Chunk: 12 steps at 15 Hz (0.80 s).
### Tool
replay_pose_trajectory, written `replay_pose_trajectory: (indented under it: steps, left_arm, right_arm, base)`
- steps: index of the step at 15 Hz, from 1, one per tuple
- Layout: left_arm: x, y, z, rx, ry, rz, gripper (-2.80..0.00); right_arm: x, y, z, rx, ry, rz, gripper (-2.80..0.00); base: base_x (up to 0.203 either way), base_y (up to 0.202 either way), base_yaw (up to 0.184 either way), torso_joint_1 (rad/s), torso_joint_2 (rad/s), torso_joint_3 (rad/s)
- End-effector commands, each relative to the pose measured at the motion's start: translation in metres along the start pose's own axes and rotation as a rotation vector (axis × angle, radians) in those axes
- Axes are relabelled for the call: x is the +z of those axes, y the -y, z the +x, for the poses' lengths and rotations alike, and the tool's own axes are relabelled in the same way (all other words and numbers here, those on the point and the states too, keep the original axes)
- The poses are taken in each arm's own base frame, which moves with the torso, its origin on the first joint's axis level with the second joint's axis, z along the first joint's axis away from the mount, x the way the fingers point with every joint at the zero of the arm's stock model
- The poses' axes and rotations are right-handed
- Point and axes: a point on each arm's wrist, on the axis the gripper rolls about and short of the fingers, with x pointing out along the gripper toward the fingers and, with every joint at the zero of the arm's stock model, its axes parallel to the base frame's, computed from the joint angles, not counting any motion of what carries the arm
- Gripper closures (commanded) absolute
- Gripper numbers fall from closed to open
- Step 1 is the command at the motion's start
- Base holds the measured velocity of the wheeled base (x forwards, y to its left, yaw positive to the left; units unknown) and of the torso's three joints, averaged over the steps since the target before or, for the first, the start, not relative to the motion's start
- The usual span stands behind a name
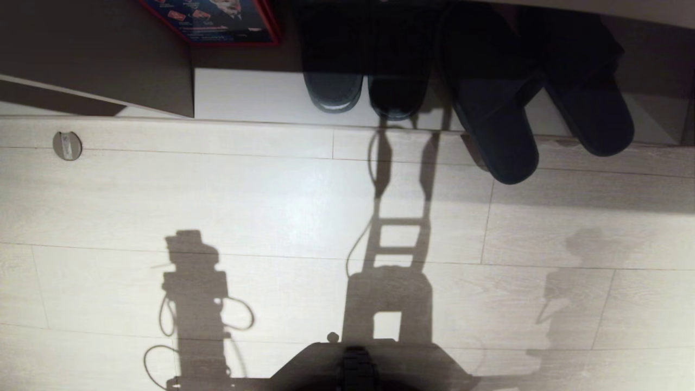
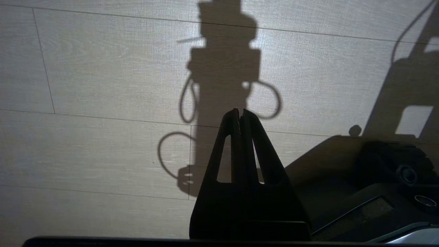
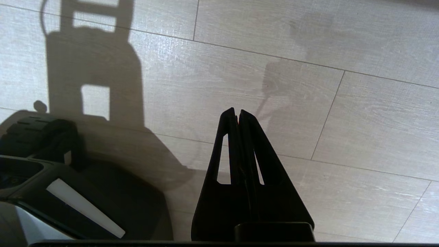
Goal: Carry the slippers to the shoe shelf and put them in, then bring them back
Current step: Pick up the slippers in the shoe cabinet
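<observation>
The slippers are a flat dark navy pair at the right of the shoe shelf [image 1: 250, 96]. One slipper [image 1: 499, 130] and its mate [image 1: 592, 114] lie at a slant, their toe ends under the shelf's shadow and their heels jutting over the pale base board towards the floor. Neither arm shows in the head view. My left gripper [image 2: 239, 111] is shut and empty, hanging over bare floor. My right gripper [image 3: 237, 111] is likewise shut on nothing above the floorboards, far from the slippers.
A chunkier dark pair [image 1: 332, 89] with pale sole stripes stands in the shelf left of the slippers. A red-edged box [image 1: 217, 19] sits further left. A round metal floor fitting [image 1: 67, 145] lies at the left. My base [image 1: 358, 369] fills the near edge.
</observation>
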Motion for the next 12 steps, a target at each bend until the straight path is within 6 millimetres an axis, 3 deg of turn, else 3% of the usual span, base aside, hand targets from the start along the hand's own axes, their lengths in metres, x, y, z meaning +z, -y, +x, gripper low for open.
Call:
replay_pose_trajectory:
  steps: [1,12]
  left_arm:
    - [-0.0003,0.0000,0.0001,0.001,0.000,-0.002,0.00]
    - [-0.0001,0.0000,0.0000,0.001,0.000,-0.004,0.00]
  right_arm:
    - [0.0001,0.0000,0.0003,0.001,-0.003,0.000,0.00]
    - [0.0073,0.0004,-0.0020,0.002,0.021,0.013,0.00]
  base:
    - [0.000,0.000,0.000,0.000,0.00,0.000]
    - [0.000,0.000,0.000,0.000,0.00,0.000]
